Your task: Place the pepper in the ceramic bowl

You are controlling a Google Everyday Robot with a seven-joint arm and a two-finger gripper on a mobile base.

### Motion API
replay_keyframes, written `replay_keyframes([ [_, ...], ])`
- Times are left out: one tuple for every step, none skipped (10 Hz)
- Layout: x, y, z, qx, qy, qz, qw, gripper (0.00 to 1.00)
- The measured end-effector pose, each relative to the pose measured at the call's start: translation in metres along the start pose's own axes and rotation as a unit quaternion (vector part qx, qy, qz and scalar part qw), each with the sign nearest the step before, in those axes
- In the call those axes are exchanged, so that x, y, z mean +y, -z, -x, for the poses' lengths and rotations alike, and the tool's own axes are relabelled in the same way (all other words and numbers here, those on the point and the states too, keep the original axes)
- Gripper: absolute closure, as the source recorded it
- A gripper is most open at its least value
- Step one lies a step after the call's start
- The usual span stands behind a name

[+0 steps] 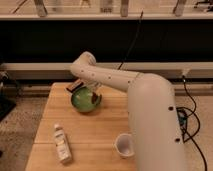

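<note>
A large white robot arm [150, 120] is filling the right side of the view, rising from the 5 o'clock corner and reaching toward 10 o'clock across a light wooden table [105, 127]. There is one arm and one table.

The arm's far end is bending down at an elbow near the table's back edge, and the gripper [94, 96] is sitting at the rim of the ceramic bowl [84, 100], on the bowl's 2 o'clock side. Only a dark shape is showing there against the green, so whether anything is held there cannot be told.

The ceramic bowl, one only, is a round glossy green dish resting on the table toward its back, at about 11 o'clock from the table's middle. It appears tipped slightly, with its inside facing the camera.

The pepper cannot be picked out anywhere; whether it is inside the bowl, in the gripper or hidden by the arm cannot be told.

One dark flat block [75, 86] is lying at the table's back edge, just beyond the bowl at its 11 o'clock and partly hidden by the arm.

One white cup [124, 145] is standing upright near the table's front, at 5 o'clock from the bowl and well apart from it, just beside the arm's thick body.

One small pale bottle [62, 143] is lying on its side at the front left, at 7 o'clock from the bowl. Its label is showing, but no writing on it can be read.
</note>
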Motion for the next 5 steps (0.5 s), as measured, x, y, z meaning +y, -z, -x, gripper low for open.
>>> replay_keyframes([
  [-0.003, -0.001, 0.003, -0.004, 0.005, 0.0, 1.0, 1.0],
  [-0.005, -0.003, 0.007, -0.01, 0.01, 0.0, 0.9999, 1.0],
  [-0.008, -0.004, 0.011, -0.014, 0.017, -0.001, 0.9998, 1.0],
  [-0.01, -0.007, 0.014, -0.02, 0.022, -0.001, 0.9996, 1.0],
  [-0.013, -0.008, 0.02, -0.025, 0.029, -0.001, 0.9993, 1.0],
])
